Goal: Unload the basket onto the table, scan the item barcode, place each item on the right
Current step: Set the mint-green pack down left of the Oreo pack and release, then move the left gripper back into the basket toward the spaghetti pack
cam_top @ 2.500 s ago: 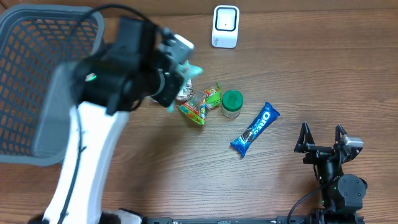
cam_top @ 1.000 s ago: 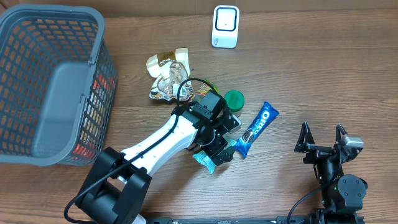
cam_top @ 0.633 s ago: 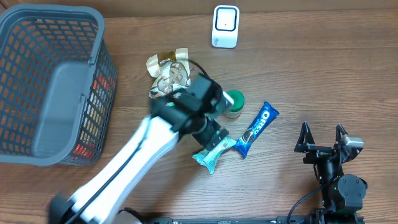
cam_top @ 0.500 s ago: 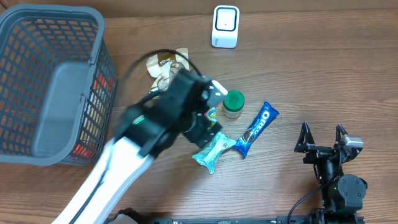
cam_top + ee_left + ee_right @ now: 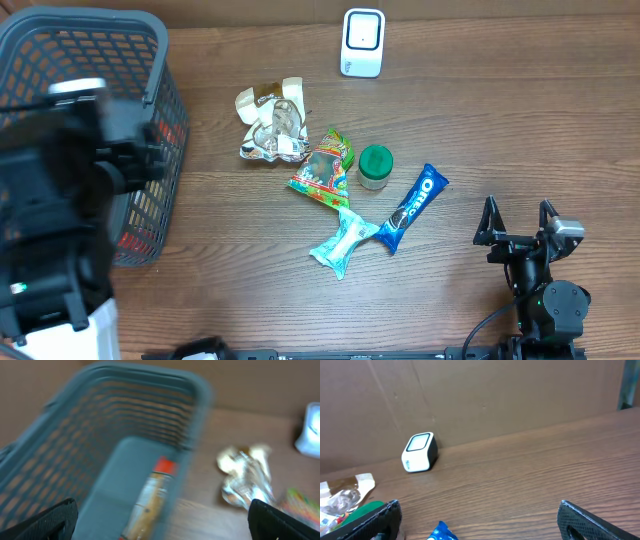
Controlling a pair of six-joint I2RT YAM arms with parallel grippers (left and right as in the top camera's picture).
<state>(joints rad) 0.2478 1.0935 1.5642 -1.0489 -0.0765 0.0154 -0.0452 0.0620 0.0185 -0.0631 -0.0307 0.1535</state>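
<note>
step: pickup pending | left gripper [image 5: 164, 518], right gripper [image 5: 518, 226]: spread, empty | next: item in the basket to be grasped, shown to far-edge scanner [image 5: 362, 42]

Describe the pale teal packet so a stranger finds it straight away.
Start at the grey basket on the left and move right, toward the middle. The pale teal packet lies nearest the robot's side, beside the lower end of the blue Oreo pack. No other wrapper there is that colour.

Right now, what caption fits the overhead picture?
Snack packets, a green-lidded jar and a white scanner on a table beside a basket.
</note>
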